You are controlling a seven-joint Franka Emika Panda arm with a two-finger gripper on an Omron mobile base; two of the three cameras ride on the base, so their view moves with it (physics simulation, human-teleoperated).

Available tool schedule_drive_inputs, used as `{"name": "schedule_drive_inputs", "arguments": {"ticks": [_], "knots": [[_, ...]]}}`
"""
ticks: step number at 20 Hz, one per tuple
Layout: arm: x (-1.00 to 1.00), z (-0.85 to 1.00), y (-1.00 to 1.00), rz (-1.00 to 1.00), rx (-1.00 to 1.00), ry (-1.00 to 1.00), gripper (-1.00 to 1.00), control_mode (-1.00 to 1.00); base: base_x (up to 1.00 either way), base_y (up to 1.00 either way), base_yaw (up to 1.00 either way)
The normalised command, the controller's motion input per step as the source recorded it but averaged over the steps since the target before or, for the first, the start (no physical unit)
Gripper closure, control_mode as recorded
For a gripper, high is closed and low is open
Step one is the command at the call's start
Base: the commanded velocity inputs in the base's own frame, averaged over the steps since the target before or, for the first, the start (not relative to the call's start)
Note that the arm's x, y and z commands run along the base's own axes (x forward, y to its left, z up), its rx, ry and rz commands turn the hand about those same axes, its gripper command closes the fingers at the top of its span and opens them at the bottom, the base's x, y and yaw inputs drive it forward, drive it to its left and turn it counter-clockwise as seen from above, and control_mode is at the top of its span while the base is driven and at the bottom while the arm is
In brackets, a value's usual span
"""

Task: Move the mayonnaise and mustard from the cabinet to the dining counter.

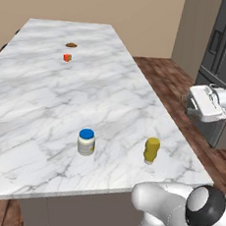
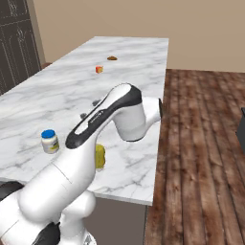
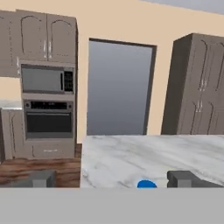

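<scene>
Blue-lidded mayonnaise (image 1: 86,142) beside yellow mustard (image 1: 151,149).

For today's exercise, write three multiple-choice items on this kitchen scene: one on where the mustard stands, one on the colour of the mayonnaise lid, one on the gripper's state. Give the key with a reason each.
1. Where does the mustard stand?
A. on the dining counter
B. on the wood floor
C. inside a cabinet

2. What colour is the lid of the mayonnaise?
A. red
B. blue
C. green

3. How is the gripper?
A. shut on the jar
B. shut on the bottle
C. open, holding nothing

Key: 1 A, the bottle stands upright on the marble near the jar. 2 B, a round blue lid tops the creamy jar. 3 C, the hand view shows the fingertips wide apart with nothing between.
</scene>
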Motion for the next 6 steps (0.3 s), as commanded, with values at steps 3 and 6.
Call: {"name": "schedule_drive_inputs", "arguments": {"ticks": [3, 6], "knots": [[-0.42, 0.81, 0.44, -0.42, -0.15, 0.22, -1.00, -1.00, 0.00, 0.00, 0.00], [-0.34, 0.42, 0.18, -0.52, -0.16, 0.42, -1.00, -1.00, 0.00, 0.00, 0.00]]}}
